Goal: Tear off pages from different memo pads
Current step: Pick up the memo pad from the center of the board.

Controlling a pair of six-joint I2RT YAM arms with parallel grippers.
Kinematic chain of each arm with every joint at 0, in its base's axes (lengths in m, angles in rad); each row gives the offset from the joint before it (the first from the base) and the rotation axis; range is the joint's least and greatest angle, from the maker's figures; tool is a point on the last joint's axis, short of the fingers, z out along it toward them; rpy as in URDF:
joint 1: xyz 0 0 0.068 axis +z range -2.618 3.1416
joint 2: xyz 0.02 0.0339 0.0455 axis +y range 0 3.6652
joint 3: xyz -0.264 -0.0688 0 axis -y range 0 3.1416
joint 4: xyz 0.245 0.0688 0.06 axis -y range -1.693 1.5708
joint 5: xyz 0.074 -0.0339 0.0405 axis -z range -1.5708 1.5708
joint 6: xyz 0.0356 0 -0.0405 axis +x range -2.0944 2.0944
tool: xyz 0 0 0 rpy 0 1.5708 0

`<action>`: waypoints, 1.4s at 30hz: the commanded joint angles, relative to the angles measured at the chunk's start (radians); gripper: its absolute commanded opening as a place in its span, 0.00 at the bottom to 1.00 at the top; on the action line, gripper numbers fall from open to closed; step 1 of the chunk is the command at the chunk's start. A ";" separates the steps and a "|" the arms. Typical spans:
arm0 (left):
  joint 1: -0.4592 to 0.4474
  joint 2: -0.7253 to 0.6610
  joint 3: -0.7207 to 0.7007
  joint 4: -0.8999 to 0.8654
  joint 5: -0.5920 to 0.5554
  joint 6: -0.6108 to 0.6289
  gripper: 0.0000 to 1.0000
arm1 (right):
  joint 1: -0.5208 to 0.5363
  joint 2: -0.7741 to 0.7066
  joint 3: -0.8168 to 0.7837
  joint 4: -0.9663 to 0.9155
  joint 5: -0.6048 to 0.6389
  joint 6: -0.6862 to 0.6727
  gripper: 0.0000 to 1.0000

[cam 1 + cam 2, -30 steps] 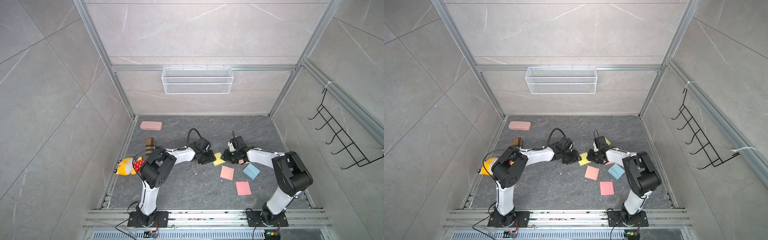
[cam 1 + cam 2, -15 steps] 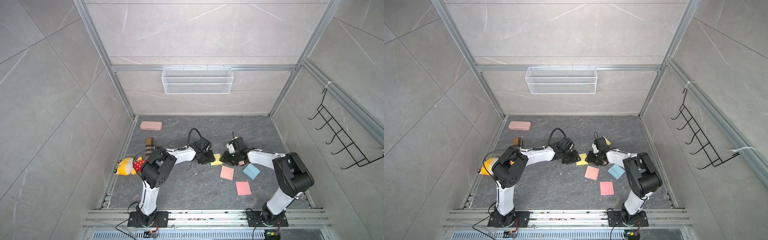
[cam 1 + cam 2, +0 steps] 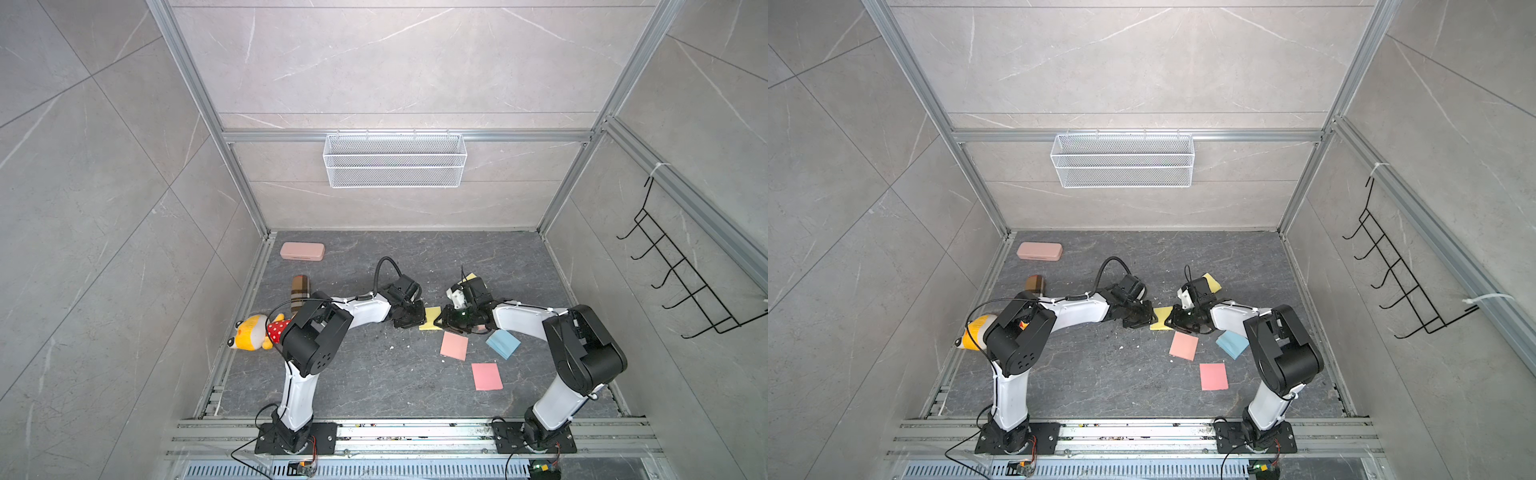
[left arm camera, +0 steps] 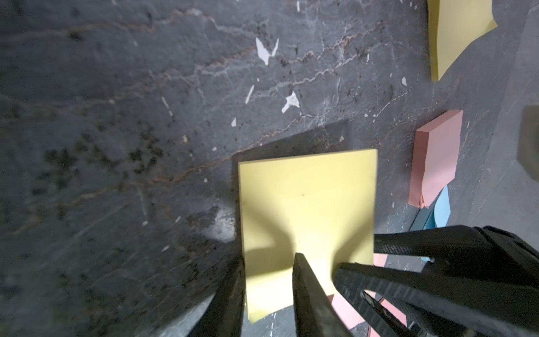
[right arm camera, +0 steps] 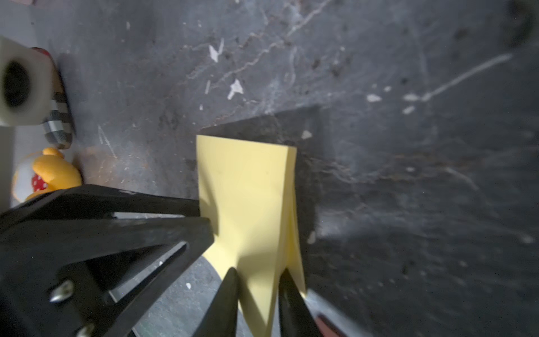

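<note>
The left arm [image 3: 361, 311] and the right arm [image 3: 519, 318] stretch low toward each other over the middle of the floor [image 3: 374, 374]. The left gripper [image 4: 268, 258] pinches the left edge of the yellow memo pad [image 4: 306, 201], the right gripper [image 5: 259, 271] pinches its right edge, and the pad is a little lifted

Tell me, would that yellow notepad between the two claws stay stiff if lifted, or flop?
The yellow memo pad probably flexes rather than stays rigid: its face shows soft creases near the right gripper. Its sheets fan apart along one edge, so it may splay. Being a thin paper stack, it is likely light.
</note>
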 commanded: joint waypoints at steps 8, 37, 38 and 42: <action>-0.001 0.004 -0.044 -0.032 -0.003 0.007 0.26 | 0.002 -0.024 -0.019 0.014 -0.007 0.014 0.22; 0.009 -0.023 -0.048 0.004 0.011 0.018 0.25 | -0.009 -0.061 -0.014 0.032 -0.004 0.042 0.16; 0.017 -0.035 -0.063 0.020 0.022 0.015 0.25 | -0.012 -0.065 -0.018 0.044 -0.020 0.048 0.15; 0.099 -0.136 -0.181 0.189 0.128 -0.023 0.30 | -0.013 -0.084 -0.019 0.050 -0.066 0.064 0.08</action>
